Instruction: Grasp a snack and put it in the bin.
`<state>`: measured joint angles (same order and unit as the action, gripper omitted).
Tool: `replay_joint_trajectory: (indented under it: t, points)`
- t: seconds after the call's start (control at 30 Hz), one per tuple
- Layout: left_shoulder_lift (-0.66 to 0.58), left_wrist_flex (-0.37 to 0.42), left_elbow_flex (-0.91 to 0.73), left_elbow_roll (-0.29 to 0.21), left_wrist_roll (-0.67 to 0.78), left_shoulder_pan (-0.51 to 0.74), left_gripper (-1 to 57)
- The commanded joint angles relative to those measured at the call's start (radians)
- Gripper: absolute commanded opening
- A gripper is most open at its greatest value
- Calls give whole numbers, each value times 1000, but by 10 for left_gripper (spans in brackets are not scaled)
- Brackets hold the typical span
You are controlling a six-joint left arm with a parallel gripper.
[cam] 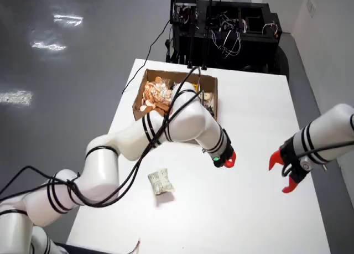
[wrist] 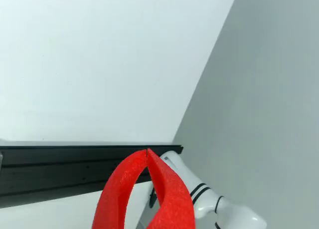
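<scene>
Your working arm's end effector (cam: 229, 160) sits low over the white table (cam: 260, 115), between the cardboard bin (cam: 213, 93) and the table's middle. Wrist view shows the red fingers (wrist: 169, 189) meeting at their tips: clenched, gripping nothing. The wrapped snack (cam: 161, 182) lies on the table, well apart to the left in the overhead view. The second arm (cam: 321, 140) sits on the right.

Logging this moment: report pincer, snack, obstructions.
Pincer shut, empty, above table. Snack packet lies loose, outside cardboard box. Second arm idle at right; nothing between.
</scene>
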<state>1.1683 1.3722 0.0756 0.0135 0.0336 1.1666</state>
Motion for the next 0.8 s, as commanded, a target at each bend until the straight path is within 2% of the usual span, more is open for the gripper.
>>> replay_joint_trajectory:
  t: [0.03,0.17,0.47,0.63,0.8]
  points:
    - [-139,-8,-225,-4,25,8,-2]
    - [-222,-12,-361,-6,41,7,-4]
    - [-301,-14,-491,-7,44,-2,17]
    - [-371,-15,-606,-5,35,-26,84]
    - [-451,-21,-744,-3,33,-67,199]
